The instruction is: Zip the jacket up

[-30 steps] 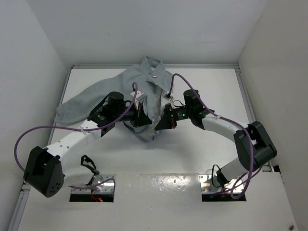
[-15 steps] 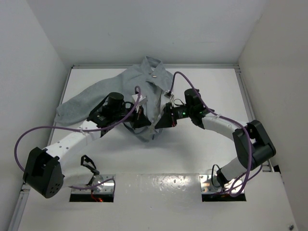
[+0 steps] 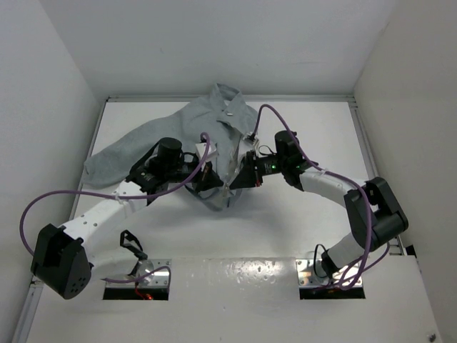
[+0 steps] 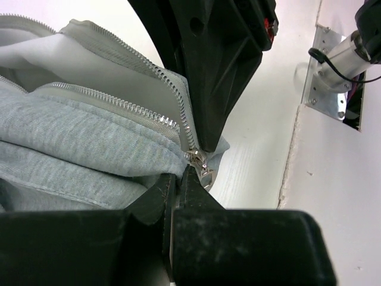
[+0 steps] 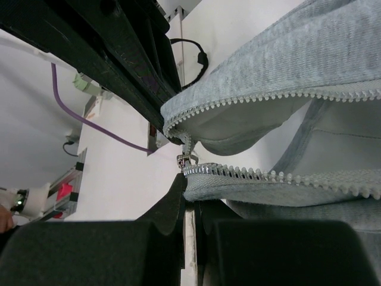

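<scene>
The grey jacket [image 3: 207, 125] lies crumpled at the back middle of the table, one sleeve [image 3: 114, 157] stretched out to the left. Its front is open, with the two zipper rows [image 4: 125, 101] spread apart and meeting at the bottom hem. The metal zipper slider [image 4: 196, 161] [image 5: 186, 159] sits at that bottom end. My left gripper [image 3: 214, 182] [image 4: 177, 176] is shut on the jacket hem just beside the slider. Facing it, my right gripper [image 3: 235, 182] [image 5: 190, 190] is shut on the end of the other zipper tape [image 5: 268, 176].
Purple cables [image 3: 43, 204] loop off both arms. Metal mounting plates with wires [image 3: 136, 275] [image 3: 328, 275] sit at the near ledge. White walls close in the table [image 3: 300, 214] on the left, right and back.
Both grippers stay shut at the hem and have edged slightly. The left arm's elbow has swung a little lower and leftwards.
</scene>
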`<state>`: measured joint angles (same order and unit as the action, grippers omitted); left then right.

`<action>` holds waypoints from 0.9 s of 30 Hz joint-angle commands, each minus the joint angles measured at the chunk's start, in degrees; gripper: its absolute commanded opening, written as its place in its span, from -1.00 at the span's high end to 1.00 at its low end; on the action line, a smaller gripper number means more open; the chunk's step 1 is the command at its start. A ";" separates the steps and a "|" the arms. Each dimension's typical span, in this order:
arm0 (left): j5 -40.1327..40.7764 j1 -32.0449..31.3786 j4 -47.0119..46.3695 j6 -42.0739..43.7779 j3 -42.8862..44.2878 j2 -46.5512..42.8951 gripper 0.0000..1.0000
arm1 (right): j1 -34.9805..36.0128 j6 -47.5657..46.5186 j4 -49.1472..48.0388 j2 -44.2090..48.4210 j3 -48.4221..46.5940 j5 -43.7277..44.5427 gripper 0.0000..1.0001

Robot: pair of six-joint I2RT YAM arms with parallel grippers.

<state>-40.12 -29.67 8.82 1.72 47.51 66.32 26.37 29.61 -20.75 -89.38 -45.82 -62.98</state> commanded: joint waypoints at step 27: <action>-26.85 6.91 -2.40 -9.88 2.50 10.14 0.29 | -0.80 2.47 -9.92 2.81 0.82 -1.00 1.00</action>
<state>-60.05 -23.27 7.11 -5.56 48.93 75.72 25.89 32.60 -24.82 -89.27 -44.77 -64.47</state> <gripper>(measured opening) 0.354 0.024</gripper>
